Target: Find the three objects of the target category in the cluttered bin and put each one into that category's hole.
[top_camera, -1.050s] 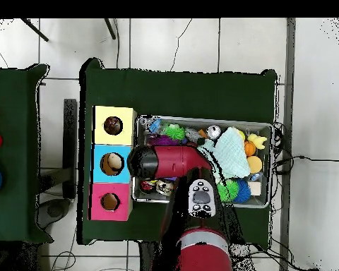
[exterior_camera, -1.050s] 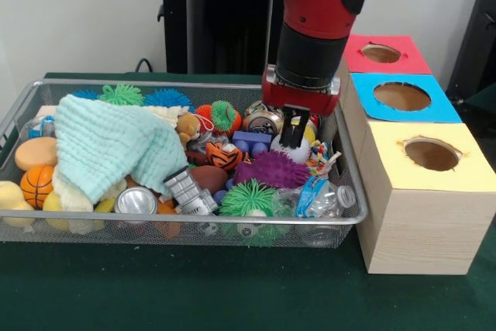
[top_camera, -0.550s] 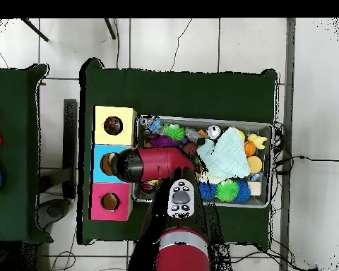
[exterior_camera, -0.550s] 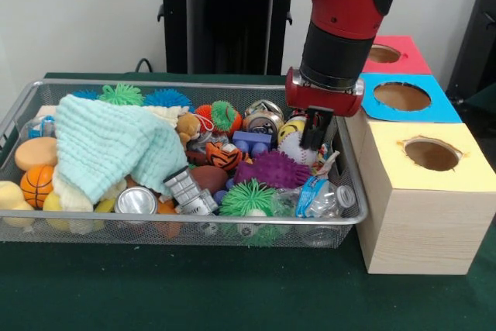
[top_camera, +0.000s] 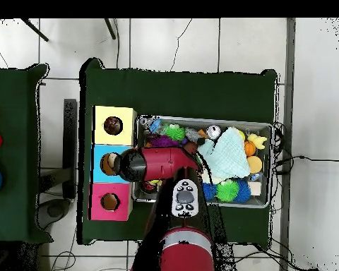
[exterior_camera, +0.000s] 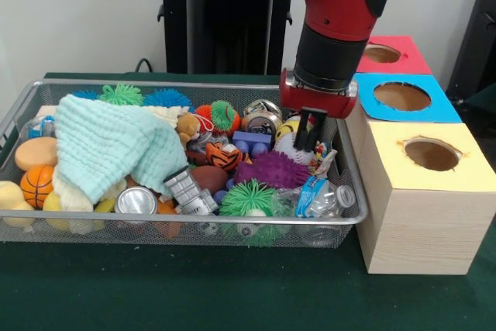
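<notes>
Gripper: fingers close together, nothing clearly held, hanging over the white ball.
Bin: wire, crowded with toys, a can and a mint cloth.
Boxes: yellow, blue, red, each holed on top.
Writing: none readable.

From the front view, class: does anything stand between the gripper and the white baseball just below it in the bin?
Nothing visible does. The gripper hangs right over the white baseball, its fingers reaching the ball's top, and no other toy lies between them.
</notes>
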`<act>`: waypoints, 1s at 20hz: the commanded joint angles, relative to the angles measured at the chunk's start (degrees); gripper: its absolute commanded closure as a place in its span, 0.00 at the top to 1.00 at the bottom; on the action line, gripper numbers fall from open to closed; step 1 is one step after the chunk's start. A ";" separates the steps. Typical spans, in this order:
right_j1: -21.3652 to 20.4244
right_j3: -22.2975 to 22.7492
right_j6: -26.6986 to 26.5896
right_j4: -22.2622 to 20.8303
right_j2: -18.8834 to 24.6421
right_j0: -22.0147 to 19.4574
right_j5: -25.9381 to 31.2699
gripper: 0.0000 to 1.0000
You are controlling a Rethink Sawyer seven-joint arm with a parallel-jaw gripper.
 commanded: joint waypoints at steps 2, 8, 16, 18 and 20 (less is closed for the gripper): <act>4.30 1.90 5.66 -0.61 2.62 -2.58 -2.67 0.00; 5.11 0.49 7.81 0.43 2.06 -0.61 -1.92 0.00; 5.41 -1.02 10.35 2.60 1.39 2.20 -0.05 0.00; 5.87 -1.70 10.86 3.13 0.99 2.88 0.12 0.00; 6.83 -2.72 11.59 3.53 0.27 3.70 -0.40 0.00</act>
